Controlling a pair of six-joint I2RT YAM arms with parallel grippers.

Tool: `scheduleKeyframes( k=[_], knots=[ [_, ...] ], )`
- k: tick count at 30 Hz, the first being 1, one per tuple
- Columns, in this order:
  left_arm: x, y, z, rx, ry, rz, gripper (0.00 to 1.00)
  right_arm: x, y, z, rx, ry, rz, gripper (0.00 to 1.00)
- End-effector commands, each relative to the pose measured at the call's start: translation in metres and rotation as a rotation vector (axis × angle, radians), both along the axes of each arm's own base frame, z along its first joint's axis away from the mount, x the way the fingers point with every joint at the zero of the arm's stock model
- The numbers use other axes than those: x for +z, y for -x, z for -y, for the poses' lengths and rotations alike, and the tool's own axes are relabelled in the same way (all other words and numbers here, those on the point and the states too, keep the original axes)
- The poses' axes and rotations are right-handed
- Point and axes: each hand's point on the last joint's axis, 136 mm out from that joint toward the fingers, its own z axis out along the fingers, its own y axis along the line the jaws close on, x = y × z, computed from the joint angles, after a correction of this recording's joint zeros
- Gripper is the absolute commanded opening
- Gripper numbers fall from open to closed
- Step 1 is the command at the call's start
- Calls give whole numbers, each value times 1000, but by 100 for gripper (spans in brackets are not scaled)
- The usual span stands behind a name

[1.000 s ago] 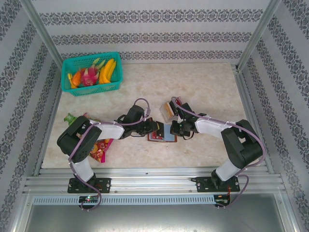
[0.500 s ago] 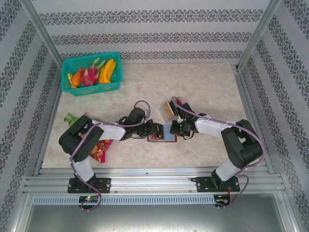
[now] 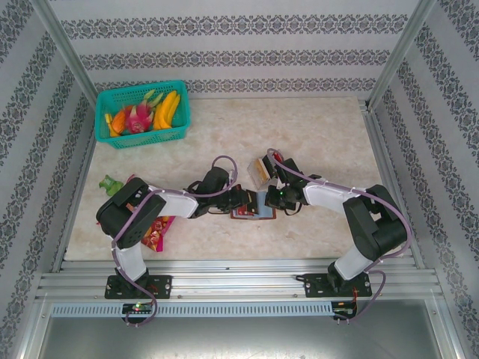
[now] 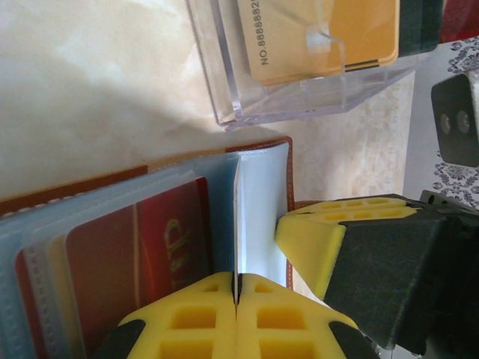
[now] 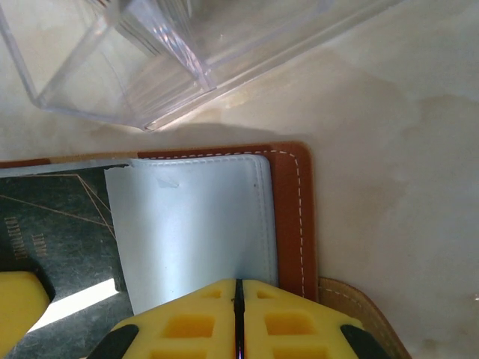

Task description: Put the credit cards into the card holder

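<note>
Left jaws: clamped on a clear sleeve [image 4: 262,217] of the open brown leather card holder [image 5: 290,224], on the counter [image 5: 374,112]
Right jaws: together at its pale leaf [image 5: 194,224] — grip unclear
Risk: opposing pulls tear the sleeve

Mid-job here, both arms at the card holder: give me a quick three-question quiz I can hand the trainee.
1. True or false: the left pincer is shut on a sleeve of the card holder.
2. In the left wrist view, the credit card inside the sleeves is: A) red B) green C) blue
3. Fill in: seen from above, the clear stand stands just beyond the card holder's ___ edge (near or far).
Key: 1 true; 2 A; 3 far.
</note>
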Motion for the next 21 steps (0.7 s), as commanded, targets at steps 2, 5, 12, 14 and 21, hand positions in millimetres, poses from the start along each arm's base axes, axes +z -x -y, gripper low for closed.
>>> scheduleKeyframes(
  k=[2, 5, 12, 14, 21],
  knots=[
    [7, 8, 12, -24, 52, 4, 5, -28, 15, 22, -26, 101, -78, 12],
    [5, 7, 16, -34, 62, -5, 5, -28, 15, 22, -28, 101, -79, 12],
    [-7, 9, 17, -38, 36, -50, 7, -7, 7, 19, -40, 50, -41, 17],
    [-8, 9, 16, -33, 34, -52, 7, 1, 4, 19, -41, 37, -21, 18],
    [-7, 3, 23, -28, 48, -48, 9, 14, 4, 35, -65, 65, 4, 26]
  ],
)
